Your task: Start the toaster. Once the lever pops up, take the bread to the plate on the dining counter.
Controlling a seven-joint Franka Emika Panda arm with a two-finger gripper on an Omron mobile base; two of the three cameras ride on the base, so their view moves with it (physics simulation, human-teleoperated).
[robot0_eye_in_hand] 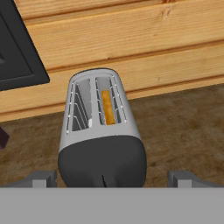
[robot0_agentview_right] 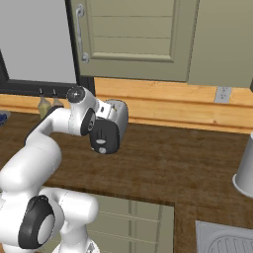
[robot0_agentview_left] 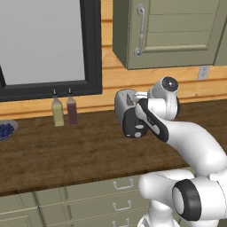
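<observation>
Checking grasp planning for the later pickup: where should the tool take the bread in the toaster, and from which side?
Probably from above, on the bread's top edge. It stands on edge in one slot of the toaster, with just that edge exposed between the slot walls. Set the fingers along the slot, one on each broad face.

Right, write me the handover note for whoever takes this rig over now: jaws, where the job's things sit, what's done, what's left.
Gripper: jaws open, holding nothing, straddling the black end face of the toaster from in front.
Toaster: on the brown worktop by the wood-panel wall, right of two bottles.
Bread: down in one of the toaster's slots, only its top edge showing.
Lever: small pale tab on the black end face, pressed down.
Done: arm brought up to the toaster.
Left: wait for the pop, carry the bread to the plate on the dining counter.
</observation>
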